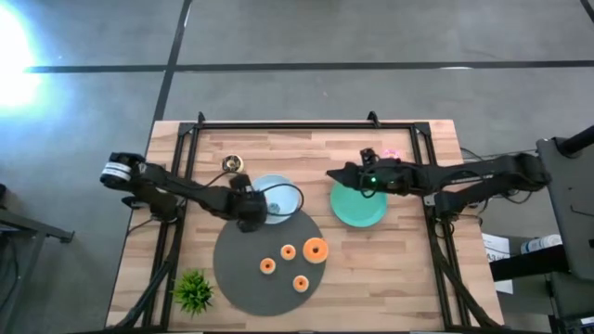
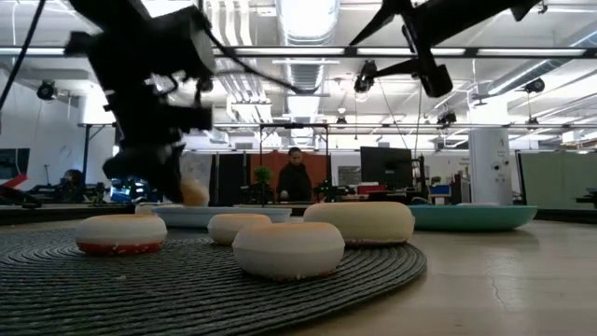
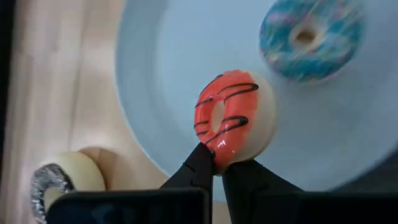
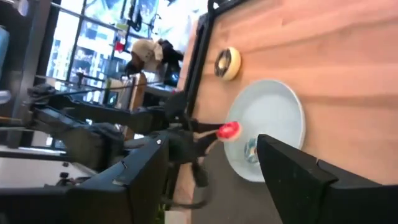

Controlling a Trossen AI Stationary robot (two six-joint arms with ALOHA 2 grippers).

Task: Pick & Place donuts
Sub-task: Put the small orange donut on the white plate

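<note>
On the wooden table (image 1: pixel 390 269), four donuts (image 1: pixel 289 251) lie on the dark round mat (image 1: pixel 241 278). Beyond them, the left gripper (image 3: pixel 217 169) pinches a red-iced donut (image 3: pixel 233 118) above the light blue plate (image 3: pixel 186 37). The right gripper (image 4: pixel 211 180) hovers over the green plate (image 1: pixel 357 210), fingers seemingly spread.

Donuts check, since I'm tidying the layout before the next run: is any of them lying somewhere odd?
Two are. A donut with dark icing lies alone on the bare wood beside the light blue plate, off plate and mat, and a pink one lies on the wood beyond the green plate. The left gripper pinches a red-iced donut on edge above that plate.
</note>
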